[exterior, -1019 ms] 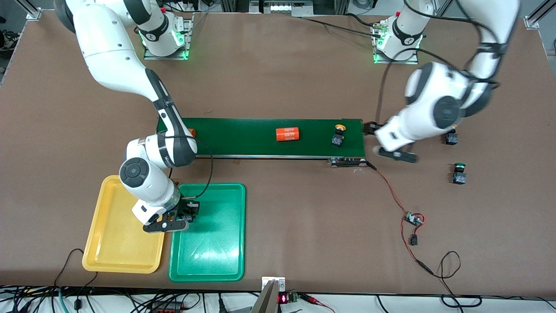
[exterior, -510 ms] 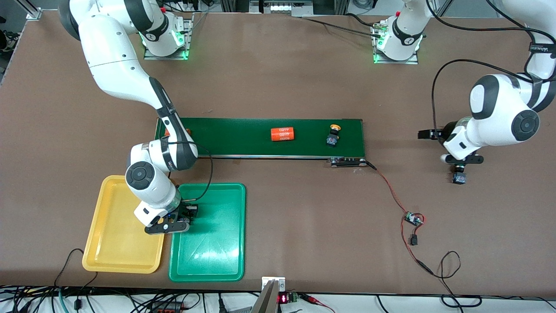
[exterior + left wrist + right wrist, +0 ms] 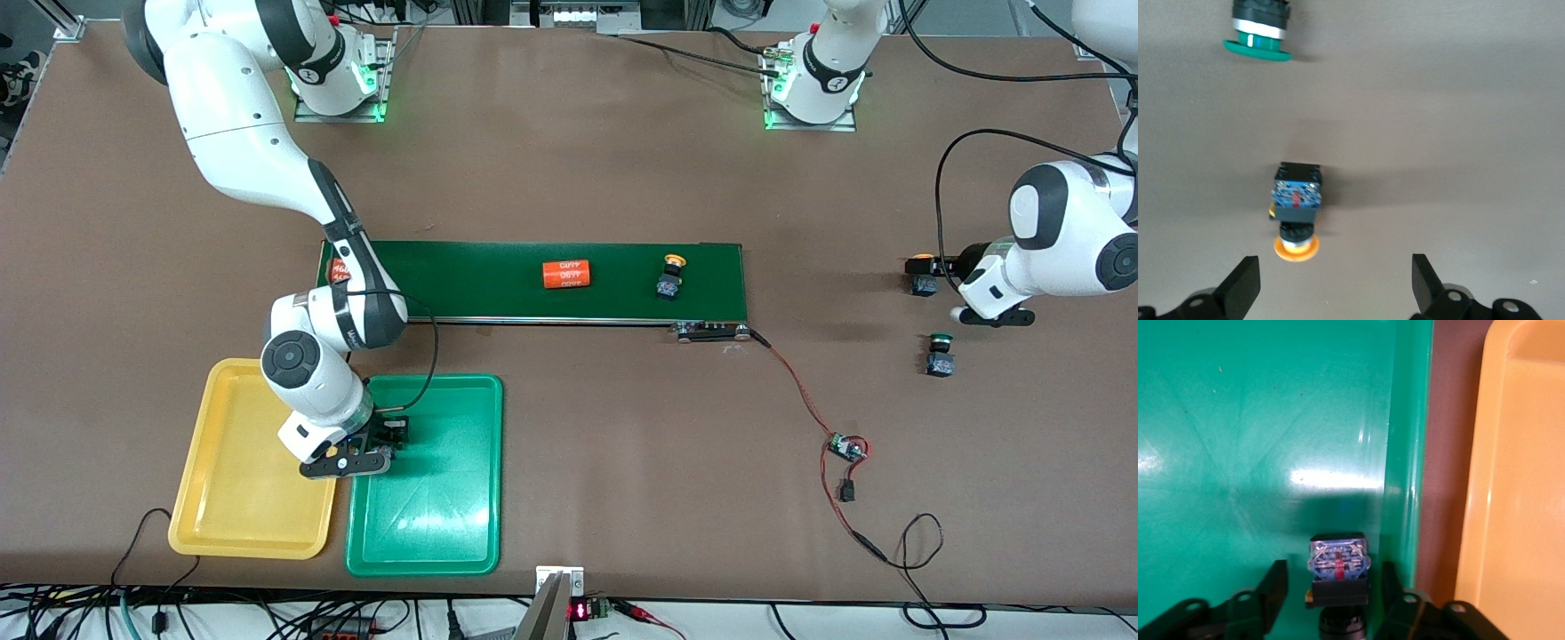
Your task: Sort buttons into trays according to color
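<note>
My right gripper (image 3: 388, 436) (image 3: 1333, 595) is low in the green tray (image 3: 444, 498) (image 3: 1238, 453), close to the wall beside the yellow tray (image 3: 231, 498) (image 3: 1518, 487). It is open, with a button (image 3: 1338, 563) between its fingers and a gap on each side; the cap is hidden. My left gripper (image 3: 932, 264) (image 3: 1335, 293) is open over a yellow-capped button (image 3: 925, 284) (image 3: 1296, 207) on the table at the left arm's end. A green-capped button (image 3: 941, 357) (image 3: 1258, 33) stands nearer the camera. Another yellow-capped button (image 3: 669, 277) rides on the belt.
The dark-green conveyor belt (image 3: 498, 293) carries an orange "4680" cylinder (image 3: 566, 274); a second one (image 3: 339, 271) is partly hidden by the right arm. A red wire (image 3: 800, 391) runs from the belt's end to a small board (image 3: 845, 447).
My left arm swung from the belt's end out to the loose buttons. The cylinder and the button on the belt moved toward the right arm's end. My right gripper stayed in the green tray.
</note>
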{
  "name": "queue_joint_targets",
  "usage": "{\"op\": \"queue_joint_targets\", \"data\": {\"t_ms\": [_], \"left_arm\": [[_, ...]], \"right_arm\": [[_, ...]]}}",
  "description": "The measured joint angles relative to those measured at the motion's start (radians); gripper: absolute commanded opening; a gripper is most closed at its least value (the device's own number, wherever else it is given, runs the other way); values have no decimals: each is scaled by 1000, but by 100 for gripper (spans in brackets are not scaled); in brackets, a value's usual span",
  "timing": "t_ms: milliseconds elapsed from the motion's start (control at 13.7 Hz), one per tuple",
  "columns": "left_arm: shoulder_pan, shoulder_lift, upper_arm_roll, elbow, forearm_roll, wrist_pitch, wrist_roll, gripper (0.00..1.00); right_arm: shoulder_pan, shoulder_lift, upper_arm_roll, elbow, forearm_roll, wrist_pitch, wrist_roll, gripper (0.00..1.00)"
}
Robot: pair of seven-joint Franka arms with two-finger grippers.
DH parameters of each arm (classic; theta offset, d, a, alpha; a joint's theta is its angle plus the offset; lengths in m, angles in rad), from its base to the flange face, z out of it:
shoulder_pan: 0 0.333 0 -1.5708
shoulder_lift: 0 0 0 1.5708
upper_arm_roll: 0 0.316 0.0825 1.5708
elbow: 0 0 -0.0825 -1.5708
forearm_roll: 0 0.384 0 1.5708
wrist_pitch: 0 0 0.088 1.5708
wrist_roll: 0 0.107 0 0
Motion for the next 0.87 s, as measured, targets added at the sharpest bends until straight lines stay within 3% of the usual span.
{"op": "queue_joint_targets", "data": {"t_ms": [218, 437, 582, 655, 728, 874], "left_arm": [[52, 49, 1, -64, 3, 135, 55, 100], [81, 90, 1, -75, 30, 187, 81, 98], [81, 91, -1, -76, 50, 191, 81, 34], [81, 92, -2, -79, 52, 191, 81, 9], [81, 92, -3, -86, 52, 190, 82, 0], [81, 90, -3, -101, 54, 189, 82, 0]], "right_arm": [[30, -31, 4, 2, 0, -83, 70, 100], [84, -118, 13, 7, 0, -236, 209, 100], [138, -167, 16, 7, 0, -307, 282, 100], [161, -185, 16, 7, 0, -333, 303, 100], [175, -201, 18, 7, 0, -355, 326, 100], [181, -234, 40, 7, 0, -419, 377, 100]]}}
